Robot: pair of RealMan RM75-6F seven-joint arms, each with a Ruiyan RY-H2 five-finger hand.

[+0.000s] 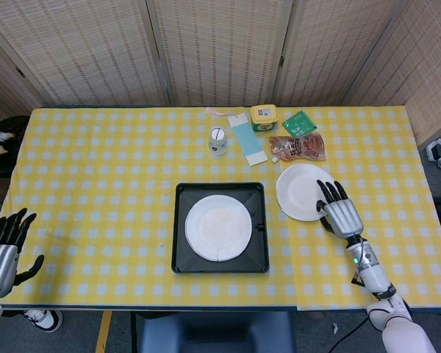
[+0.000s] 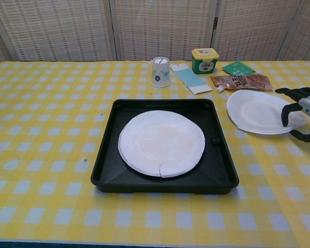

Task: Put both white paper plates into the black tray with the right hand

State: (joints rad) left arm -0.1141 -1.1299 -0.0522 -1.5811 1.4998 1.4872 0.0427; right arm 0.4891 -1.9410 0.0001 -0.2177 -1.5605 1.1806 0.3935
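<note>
With one white paper plate [image 2: 161, 142] already in the black tray [image 2: 164, 181], the right hand [image 1: 339, 214], fingers spread and empty, sits at the near-right rim of the second plate [image 1: 301, 192], right of the tray, and must next grip that edge.

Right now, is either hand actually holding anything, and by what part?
The right hand is at the second plate's right rim, but a closed grip cannot be told. The left hand holds nothing.
</note>
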